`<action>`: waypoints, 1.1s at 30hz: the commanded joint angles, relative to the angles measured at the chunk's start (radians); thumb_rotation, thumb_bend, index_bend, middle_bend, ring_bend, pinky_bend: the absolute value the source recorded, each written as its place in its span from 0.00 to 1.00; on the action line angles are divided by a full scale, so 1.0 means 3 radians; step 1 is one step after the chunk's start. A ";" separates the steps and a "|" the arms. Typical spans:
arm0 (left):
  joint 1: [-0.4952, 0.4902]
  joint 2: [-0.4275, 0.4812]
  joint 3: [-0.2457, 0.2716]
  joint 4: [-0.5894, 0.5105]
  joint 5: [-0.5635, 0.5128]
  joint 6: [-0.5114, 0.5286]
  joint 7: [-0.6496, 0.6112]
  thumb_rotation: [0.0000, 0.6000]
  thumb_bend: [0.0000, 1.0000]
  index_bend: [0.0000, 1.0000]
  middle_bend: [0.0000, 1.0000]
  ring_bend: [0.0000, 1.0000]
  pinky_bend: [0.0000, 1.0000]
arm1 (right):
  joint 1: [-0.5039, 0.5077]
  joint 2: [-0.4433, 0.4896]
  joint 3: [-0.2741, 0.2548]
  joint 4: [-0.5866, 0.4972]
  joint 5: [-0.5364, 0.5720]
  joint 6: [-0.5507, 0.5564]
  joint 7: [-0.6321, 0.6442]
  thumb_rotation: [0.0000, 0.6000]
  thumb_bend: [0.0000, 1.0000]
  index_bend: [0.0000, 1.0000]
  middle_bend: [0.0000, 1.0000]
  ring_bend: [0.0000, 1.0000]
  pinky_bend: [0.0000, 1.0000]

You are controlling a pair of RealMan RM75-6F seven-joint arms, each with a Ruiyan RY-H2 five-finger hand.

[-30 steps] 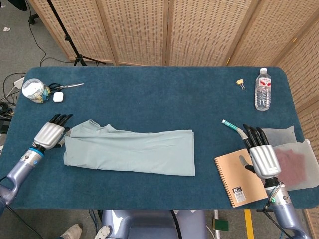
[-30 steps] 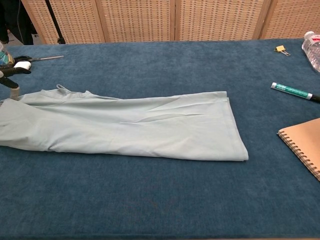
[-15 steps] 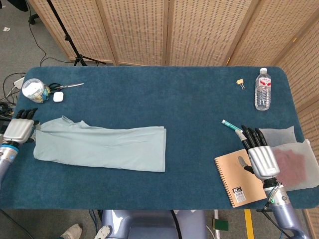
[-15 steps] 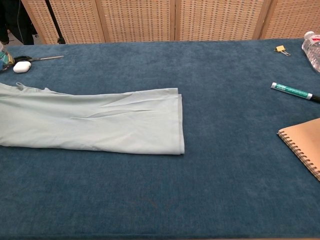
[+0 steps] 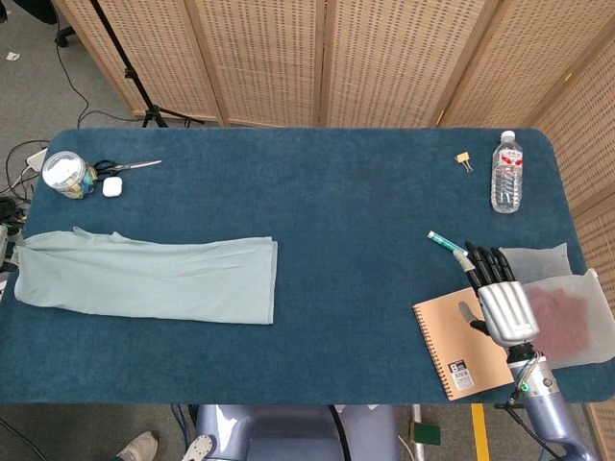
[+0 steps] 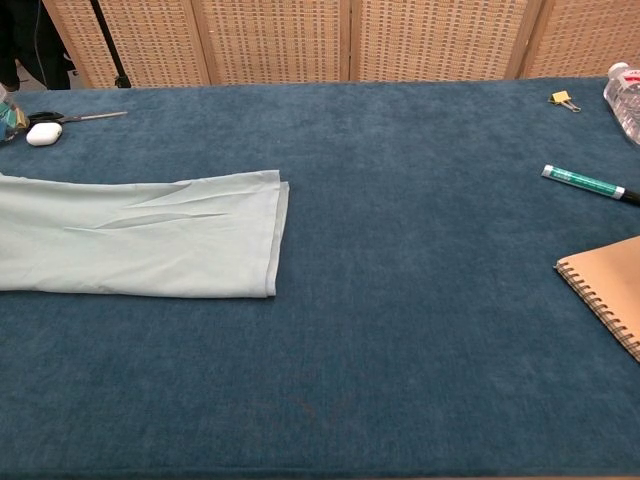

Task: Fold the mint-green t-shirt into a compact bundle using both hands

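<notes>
I've got the mint-green t-shirt (image 5: 144, 279) lying flat as a long folded strip at the far left of the blue surface (image 5: 346, 211), its left end reaching the edge. My right hand (image 5: 502, 305) rests over the notebook (image 5: 463, 344), fingers spread apart, holding nothing. My left hand is mostly out of frame, I think just past the shirt's end.

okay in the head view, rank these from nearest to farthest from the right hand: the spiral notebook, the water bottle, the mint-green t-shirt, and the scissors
From the right hand:
1. Tan spiral-bound notebook, directly under and beside the hand.
2. Clear plastic water bottle, at the table's far right edge.
3. Mint-green t-shirt, across the table on the left.
4. Scissors, at the far left corner.
</notes>
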State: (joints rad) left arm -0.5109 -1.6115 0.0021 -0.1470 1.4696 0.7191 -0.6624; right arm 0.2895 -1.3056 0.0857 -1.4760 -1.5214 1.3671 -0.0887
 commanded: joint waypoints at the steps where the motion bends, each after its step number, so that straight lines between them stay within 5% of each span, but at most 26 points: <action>1: 0.0010 0.0007 -0.0020 0.0001 -0.0014 0.0003 -0.0021 1.00 0.66 0.69 0.00 0.00 0.00 | 0.0002 0.0000 0.0000 -0.0001 0.0000 -0.0005 0.0004 1.00 0.39 0.00 0.00 0.00 0.00; 5: 0.0026 0.0012 -0.0033 -0.0041 0.0002 0.0230 -0.0057 1.00 0.66 0.69 0.00 0.00 0.00 | -0.0001 0.0014 0.0001 -0.0017 -0.0004 0.0003 0.0022 1.00 0.39 0.00 0.00 0.00 0.00; 12: 0.0016 0.0079 -0.0019 -0.0278 0.0128 0.1138 -0.0044 1.00 0.66 0.69 0.00 0.00 0.00 | -0.0015 0.0053 0.0014 -0.0055 -0.0009 0.0039 0.0065 1.00 0.39 0.00 0.00 0.00 0.00; 19: -0.0107 0.0199 0.0017 -0.0755 0.0320 0.1868 0.0375 1.00 0.66 0.69 0.00 0.00 0.00 | -0.0024 0.0086 0.0020 -0.0091 -0.0024 0.0065 0.0106 1.00 0.39 0.00 0.00 0.00 0.00; 33: -0.0551 0.0467 0.0040 -0.2129 0.0627 0.1911 0.1680 1.00 0.66 0.69 0.00 0.00 0.00 | -0.0035 0.0145 0.0043 -0.0126 -0.0012 0.0084 0.0197 1.00 0.39 0.00 0.00 0.00 0.00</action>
State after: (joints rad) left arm -0.6451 -1.4869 0.0153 -0.7351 1.6385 1.3047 -0.2078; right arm 0.2793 -1.2627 0.0980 -1.5135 -1.5255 1.3919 -0.0303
